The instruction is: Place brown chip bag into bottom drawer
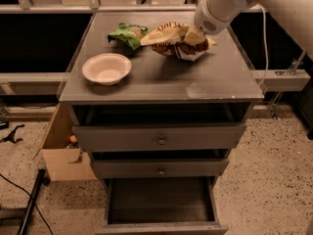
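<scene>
Three drawers sit under the grey cabinet top (pixel 215 77). The bottom drawer (pixel 161 202) is pulled out, while the brown chip bag (pixel 170 36) hangs from our gripper over the top, just beside the green chip bag (pixel 128 34) and apart from the white bowl (pixel 106 68). Our gripper (pixel 196 33) presses into the bag's right end, and it has closed on it, so we judge the lift to be the step in hand. Next we need a carry forward and down into the drawer.
</scene>
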`<state>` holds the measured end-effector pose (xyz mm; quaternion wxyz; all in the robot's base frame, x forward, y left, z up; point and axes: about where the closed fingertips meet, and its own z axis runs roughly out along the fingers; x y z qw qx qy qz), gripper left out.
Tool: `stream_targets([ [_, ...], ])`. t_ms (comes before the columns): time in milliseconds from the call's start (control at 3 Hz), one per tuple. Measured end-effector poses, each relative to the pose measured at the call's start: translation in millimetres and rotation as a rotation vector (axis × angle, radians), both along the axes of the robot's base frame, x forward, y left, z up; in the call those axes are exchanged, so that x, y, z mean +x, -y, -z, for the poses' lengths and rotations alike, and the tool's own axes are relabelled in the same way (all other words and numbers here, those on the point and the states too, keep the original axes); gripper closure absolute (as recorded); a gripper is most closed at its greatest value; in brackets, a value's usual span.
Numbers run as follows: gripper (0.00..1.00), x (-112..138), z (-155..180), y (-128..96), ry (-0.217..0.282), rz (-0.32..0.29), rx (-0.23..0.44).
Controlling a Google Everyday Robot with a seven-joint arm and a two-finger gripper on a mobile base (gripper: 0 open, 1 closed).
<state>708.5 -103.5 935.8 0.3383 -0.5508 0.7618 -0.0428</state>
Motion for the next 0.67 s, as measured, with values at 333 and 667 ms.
stream_targets([
  [333,1.00,-29.3,-29.6,19.5,-0.007,-0.076,0.042],
  [667,1.00,-34.6,-31.8,20.1,-0.010,-0.105,0.046],
])
